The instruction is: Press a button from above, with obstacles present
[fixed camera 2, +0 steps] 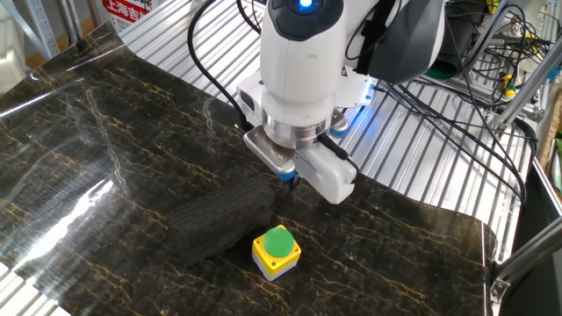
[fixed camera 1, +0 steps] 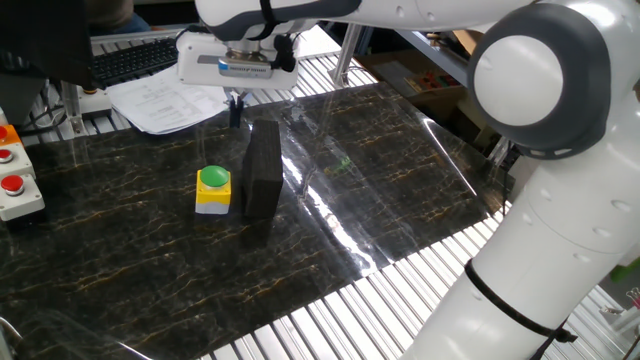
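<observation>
so your gripper [fixed camera 1: 236,103] is hanging in the air above the table, up over the far end of the black block [fixed camera 1: 263,168] and off to one side of the button [fixed camera 1: 213,189], not over it. in the other fixed view the gripper [fixed camera 2: 291,180] sits just past the block [fixed camera 2: 221,219], with the button [fixed camera 2: 276,251] nearer the camera. honestly you can't tell if the fingertips are spread or pressed together, they're too small and dark in both views.

the button is the little yellow box with the green dome cap, sitting on the dark marbled table [fixed camera 1: 380,180] right beside the block, a narrow gap between them as far as you can see.

for writing: there's a blue strip label on the gripper's white body but it's too blurry to read. a red and white sign [fixed camera 2: 127,9] pokes in at the top edge of the other view, characters not legible. the papers [fixed camera 1: 165,98] beside the keyboard [fixed camera 1: 140,58] have print you can't make out either. a white box with red buttons [fixed camera 1: 14,180] sits at the left edge.
</observation>
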Tool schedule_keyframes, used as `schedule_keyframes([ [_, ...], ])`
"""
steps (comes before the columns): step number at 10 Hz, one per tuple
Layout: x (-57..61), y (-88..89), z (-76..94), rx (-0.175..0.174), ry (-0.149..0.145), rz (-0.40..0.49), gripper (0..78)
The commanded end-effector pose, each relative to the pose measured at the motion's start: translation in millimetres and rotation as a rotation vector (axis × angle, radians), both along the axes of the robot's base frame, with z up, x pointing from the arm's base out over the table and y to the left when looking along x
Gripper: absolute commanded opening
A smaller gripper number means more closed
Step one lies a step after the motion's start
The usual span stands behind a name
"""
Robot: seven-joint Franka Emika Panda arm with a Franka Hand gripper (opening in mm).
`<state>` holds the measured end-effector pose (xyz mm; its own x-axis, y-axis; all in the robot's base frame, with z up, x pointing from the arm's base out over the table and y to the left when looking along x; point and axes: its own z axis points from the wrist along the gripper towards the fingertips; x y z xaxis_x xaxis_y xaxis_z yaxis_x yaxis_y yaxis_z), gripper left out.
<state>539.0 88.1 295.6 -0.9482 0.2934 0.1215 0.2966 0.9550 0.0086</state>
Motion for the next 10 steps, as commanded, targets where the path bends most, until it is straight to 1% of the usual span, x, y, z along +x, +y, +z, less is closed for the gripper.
schedule_keyframes([
  [1, 0.7, 0.3, 3.5, -0.016, 0.017, -0.056, 0.0],
  [2, 0.7, 0.3, 3.5, -0.014, 0.020, -0.054, 0.0],
  [3, 0.7, 0.3, 3.5, -0.005, 0.022, -0.033, 0.0],
  [5, 0.7, 0.3, 3.5, -0.005, 0.021, -0.026, 0.0],
  [6, 0.7, 0.3, 3.5, -0.006, 0.016, -0.041, 0.0],
  [8, 0.6, 0.5, 3.0, -0.006, -0.002, -0.042, 0.0],
  [10, 2.1, 3.1, 0.1, -0.008, -0.006, -0.047, 0.0],
])
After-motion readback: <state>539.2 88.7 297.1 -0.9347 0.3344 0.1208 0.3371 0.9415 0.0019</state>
